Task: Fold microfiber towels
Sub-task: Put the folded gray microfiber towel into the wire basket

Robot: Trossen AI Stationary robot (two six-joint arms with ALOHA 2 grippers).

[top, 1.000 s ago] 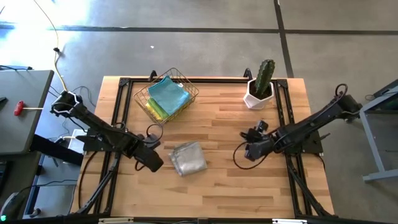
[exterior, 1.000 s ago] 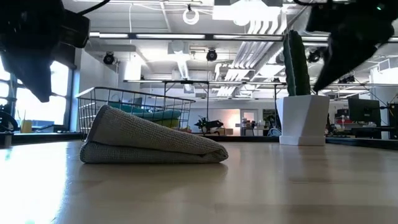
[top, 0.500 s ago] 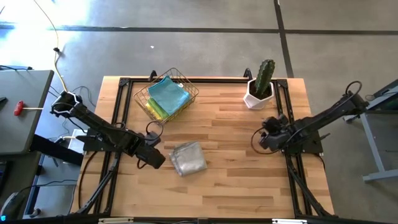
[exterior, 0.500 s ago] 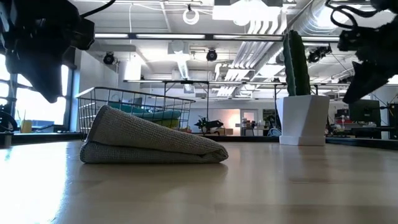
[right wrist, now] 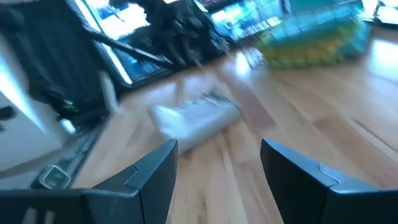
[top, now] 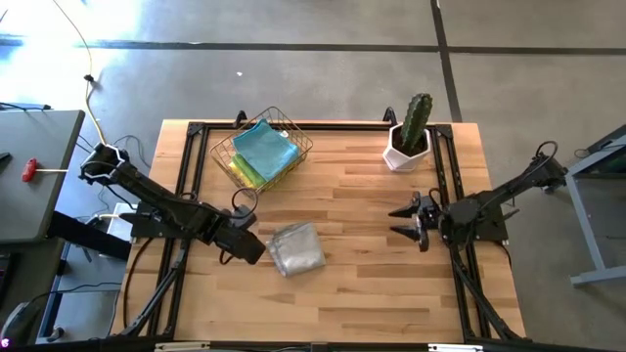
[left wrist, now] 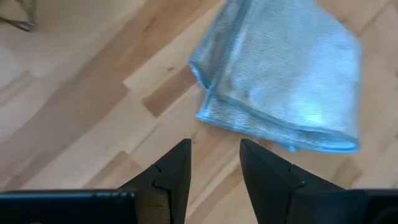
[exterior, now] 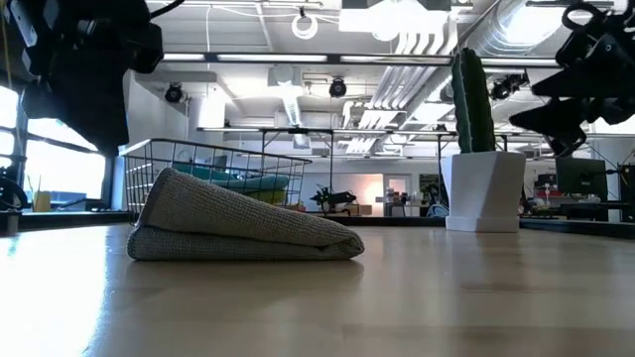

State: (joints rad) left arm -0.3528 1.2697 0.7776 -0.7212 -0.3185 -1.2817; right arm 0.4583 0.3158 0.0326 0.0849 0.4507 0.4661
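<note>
Left claw (top: 256,251) gapes beside the folded, waffle-textured grey towel (top: 296,248).

One camera is looking straight down from above, one is peeking level across the table, two are riding the wrists — all are seeing the grey towel (top: 295,248).

The room is bright, with ceiling lamps (exterior: 305,27) shining above and a white patch of glare on the floor (top: 176,24) in the high view. The right wrist view is smeared with blur, so the grey towel (right wrist: 196,117) looks fuzzy. The left wrist view is clear, and the grey towel casts a soft shadow on the worktop (left wrist: 93,112).
</note>
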